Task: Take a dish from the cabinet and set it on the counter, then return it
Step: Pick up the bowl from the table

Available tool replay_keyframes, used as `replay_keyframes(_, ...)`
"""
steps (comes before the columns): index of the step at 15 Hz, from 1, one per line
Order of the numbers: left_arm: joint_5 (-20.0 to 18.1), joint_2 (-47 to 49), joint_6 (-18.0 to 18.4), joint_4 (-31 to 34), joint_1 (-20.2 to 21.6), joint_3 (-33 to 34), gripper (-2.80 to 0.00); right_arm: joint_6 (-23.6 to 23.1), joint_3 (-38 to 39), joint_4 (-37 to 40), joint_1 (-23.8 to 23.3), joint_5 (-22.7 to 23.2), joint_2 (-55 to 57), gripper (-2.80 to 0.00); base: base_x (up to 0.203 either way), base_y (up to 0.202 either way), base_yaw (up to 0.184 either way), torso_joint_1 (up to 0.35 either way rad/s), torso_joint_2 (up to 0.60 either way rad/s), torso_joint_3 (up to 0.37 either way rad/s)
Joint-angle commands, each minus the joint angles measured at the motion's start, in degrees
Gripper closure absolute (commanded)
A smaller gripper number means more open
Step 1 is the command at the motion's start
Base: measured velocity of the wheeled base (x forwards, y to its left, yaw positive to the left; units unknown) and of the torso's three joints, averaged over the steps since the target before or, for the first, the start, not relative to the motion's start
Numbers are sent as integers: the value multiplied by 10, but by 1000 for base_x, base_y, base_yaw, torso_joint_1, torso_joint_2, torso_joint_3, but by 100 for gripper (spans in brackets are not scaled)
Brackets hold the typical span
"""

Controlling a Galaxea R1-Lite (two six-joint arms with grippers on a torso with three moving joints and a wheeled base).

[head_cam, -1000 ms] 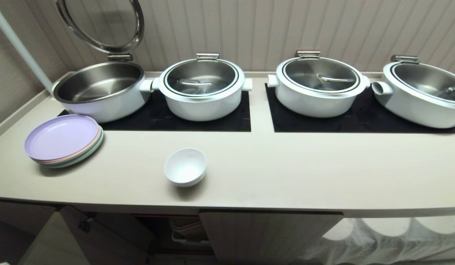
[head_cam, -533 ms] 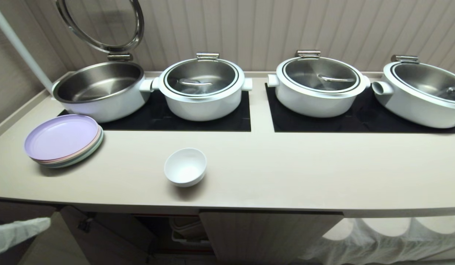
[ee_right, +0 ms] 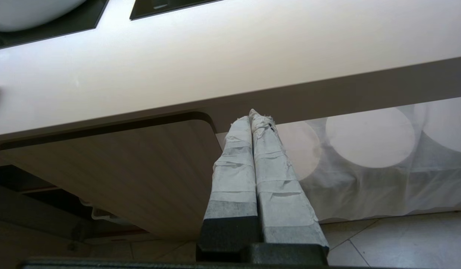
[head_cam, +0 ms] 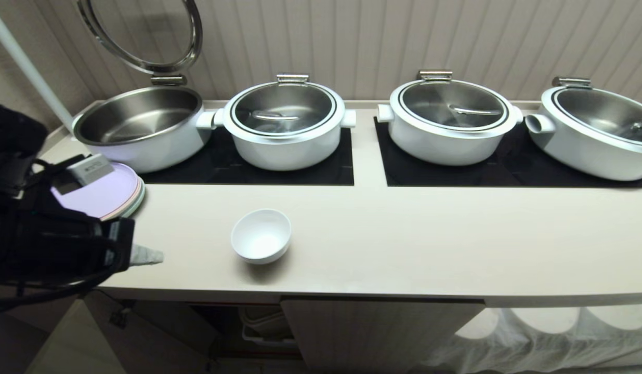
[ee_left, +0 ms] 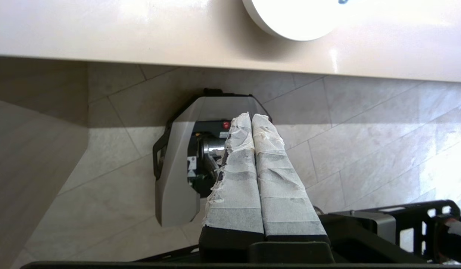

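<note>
The dish [head_cam: 261, 235], a small white bowl, stands upright near the front edge of the counter [head_cam: 404, 244]. My left gripper [head_cam: 153, 255] hovers at the counter's front left, well to the left of the dish and apart from it. In the left wrist view the left gripper [ee_left: 251, 116] is shut and empty, over the floor, with the dish [ee_left: 293, 18] beyond it on the counter. Under the counter edge, my right gripper [ee_right: 252, 114] hangs shut and empty by the cabinet door [ee_right: 122, 175]. Left of that door [head_cam: 378, 332], the cabinet stands open [head_cam: 237, 322].
Several white pots with steel lids [head_cam: 284, 124] stand on two black mats [head_cam: 237, 166] at the back; the leftmost pot [head_cam: 139, 127] is open. A stack of pastel plates [head_cam: 118, 195] lies at the left, partly behind my left arm. White cloth [head_cam: 549, 332] hangs under the right side.
My left arm has moved from the lower left further into the head view and now covers part of the plates. The dish has not moved.
</note>
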Motion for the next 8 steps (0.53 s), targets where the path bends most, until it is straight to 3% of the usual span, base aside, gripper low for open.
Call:
replay_keyframes(1, 15, 106, -6, 1, -21, -42, 0, 0, 0, 0, 0, -1, 0, 0, 0, 0, 0, 0, 0, 0)
replay_keyframes(4, 45, 179, -8, 1, -24, -103, 0, 0, 0, 0, 0, 0, 0, 0, 0, 0, 0, 0, 0, 0)
replay_keyframes(8, 57, 257, -9, 9, -25, -203, 0, 0, 0, 0, 0, -1, 0, 0, 0, 0, 0, 0, 0, 0)
